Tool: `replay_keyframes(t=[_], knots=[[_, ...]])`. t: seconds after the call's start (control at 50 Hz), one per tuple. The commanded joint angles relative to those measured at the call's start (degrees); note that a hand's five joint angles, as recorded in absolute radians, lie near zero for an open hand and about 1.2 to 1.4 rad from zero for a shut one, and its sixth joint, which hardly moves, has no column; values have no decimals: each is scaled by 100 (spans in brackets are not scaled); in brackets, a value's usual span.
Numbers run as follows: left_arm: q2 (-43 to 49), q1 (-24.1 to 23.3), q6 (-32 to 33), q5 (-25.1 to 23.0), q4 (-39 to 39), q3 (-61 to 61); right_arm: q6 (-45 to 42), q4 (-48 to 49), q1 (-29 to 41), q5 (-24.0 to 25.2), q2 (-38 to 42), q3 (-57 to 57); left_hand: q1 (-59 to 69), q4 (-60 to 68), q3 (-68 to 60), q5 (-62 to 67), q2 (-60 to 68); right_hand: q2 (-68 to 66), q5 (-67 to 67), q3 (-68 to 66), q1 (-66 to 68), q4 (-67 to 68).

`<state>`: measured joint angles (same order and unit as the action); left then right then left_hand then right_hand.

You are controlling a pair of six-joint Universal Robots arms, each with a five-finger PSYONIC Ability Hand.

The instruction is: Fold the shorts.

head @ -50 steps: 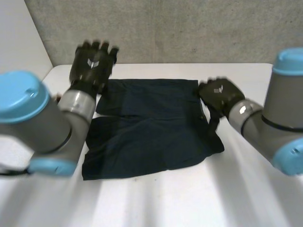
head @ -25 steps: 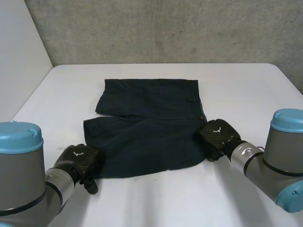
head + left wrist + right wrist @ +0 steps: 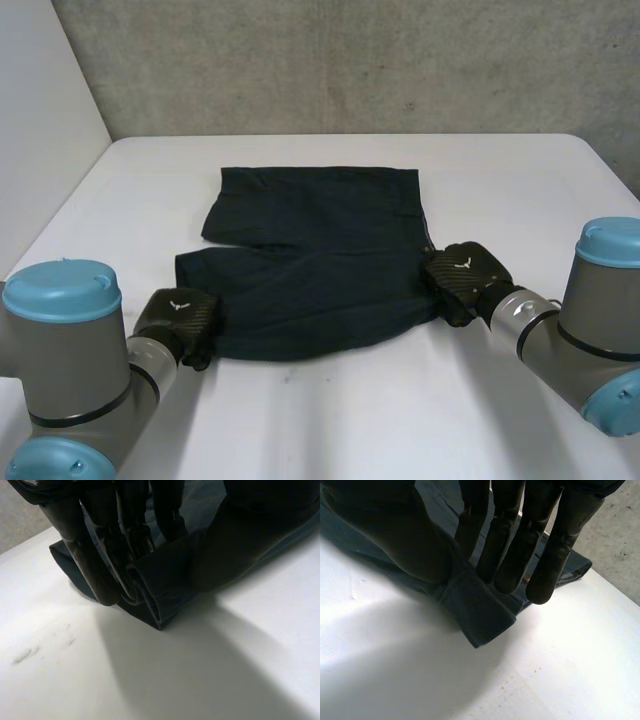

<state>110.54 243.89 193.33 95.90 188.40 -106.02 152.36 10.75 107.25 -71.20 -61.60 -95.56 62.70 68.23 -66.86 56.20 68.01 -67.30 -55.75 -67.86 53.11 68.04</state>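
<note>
Dark navy shorts lie spread on the white table, waistband to the right. My left hand grips the near left corner of the shorts; its fingers and thumb pinch the hem fold and lift it a little off the table. At the near right corner, by the waistband, my right hand pinches the cloth between its thumb and fingers, and that corner is raised too.
A grey wall rises behind the table's far edge. Bare table surface lies in front of the shorts and on both sides. Faint dark smudges mark the table beside my left hand.
Both hands came from the far side of the shorts to the near corners and closed on the cloth. The near edge of the shorts has drawn in and lifted slightly.
</note>
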Motion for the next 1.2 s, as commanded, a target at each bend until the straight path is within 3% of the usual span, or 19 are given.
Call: replay_keyframes(t=[0.02, 0.12, 0.24, 0.32, 0.44, 0.54, 0.62, 0.76, 0.82, 0.9, 0.94, 0.98, 1.0, 1.04, 1.1, 1.2], knots=[[-620, -61, 802, 17, -364, -111, -74, -792, 6, -105, -361, 20, 1730, 1177, -1314, 1380, 1199, -1270, -1425, -1214, 2689, 1196], [-1402, -122, 970, -1, -1689, -208, -408, -1934, 42, -184, -800, 56, 1730, 1177, -1314, 1380, 1199, -1270, -1425, -1214, 2689, 1196], [-2202, -298, 978, -272, -3894, -427, -1944, -4043, -29, -254, -1626, -348, 1730, 1177, -1314, 1380, 1199, -1270, -1425, -1214, 2689, 1196], [-2545, -360, 1005, -720, -4478, -533, -2930, -5090, -230, -237, -1970, -674, 1730, 1177, -1314, 1380, 1199, -1270, -1425, -1214, 2689, 1196], [-2537, 61, 1119, -845, -3813, -130, -2809, -4794, -529, -105, -2014, -201, 1730, 1177, -1314, 1380, 1199, -1270, -1425, -1214, 2689, 1196], [-1557, 273, 1189, -749, -2286, 685, -1309, -3776, -486, -122, -1253, 808, 1730, 1177, -1314, 1380, 1199, -1270, -1425, -1214, 2689, 1196], [-643, 264, 1189, -512, -1520, 1502, -866, -3143, -206, -236, -558, 1625, 1730, 1177, -1314, 1380, 1199, -1270, -1425, -1214, 2689, 1196], [1056, 159, 1216, 226, -1201, 3191, -892, -2254, 321, -1166, 716, 2944, 1730, 1177, -1314, 1380, 1199, -1270, -1425, -1214, 2689, 1196], [1847, 53, 1233, 587, -1209, 4070, -883, -1946, 472, -1317, 1078, 3262, 1730, 1177, -1314, 1380, 1199, -1270, -1425, -1214, 2689, 1196], [2463, -61, 1268, 711, -1209, 4765, -910, -1462, 499, -1309, 1685, 3641, 1730, 1177, -1314, 1380, 1199, -1270, -1425, -1214, 2689, 1196], [2630, -96, 1260, 702, -1183, 4907, -910, -1277, 516, -1379, 1888, 3747, 748, 195, -332, 398, 217, -1270, -1425, -1214, 2689, 1196], [2675, -131, 1260, 693, -1113, 4907, -892, -1207, 516, -1414, 1985, 3808, -1719, -2272, 2135, -2069, -2250, -1270, -1425, -1214, 2689, 1196], [2710, -166, 1277, 711, -1034, 4951, -848, -1146, 534, -1449, 2002, 3834, -4047, -4601, 4463, -4398, -4579, 1572, 1417, 1628, -153, -1646], [2710, -193, 1277, 720, -946, 4960, -804, -1032, 551, -1641, 1959, 3809, -5093, -5646, 5509, -5443, -5624, 5730, 5575, 5786, -4311, -5804], [2640, -254, 1286, 719, -849, 4890, -682, -864, 534, -1844, 1775, 3677, -5270, -5823, 5686, -5620, -5801, 5730, 5575, 5786, -4311, -5804], [2254, -483, 1286, 764, -910, 4521, 152, -618, 481, -1740, 563, 2598, -5232, -5785, 5648, -5582, -5763, 5730, 5575, 5786, -4311, -5804]])
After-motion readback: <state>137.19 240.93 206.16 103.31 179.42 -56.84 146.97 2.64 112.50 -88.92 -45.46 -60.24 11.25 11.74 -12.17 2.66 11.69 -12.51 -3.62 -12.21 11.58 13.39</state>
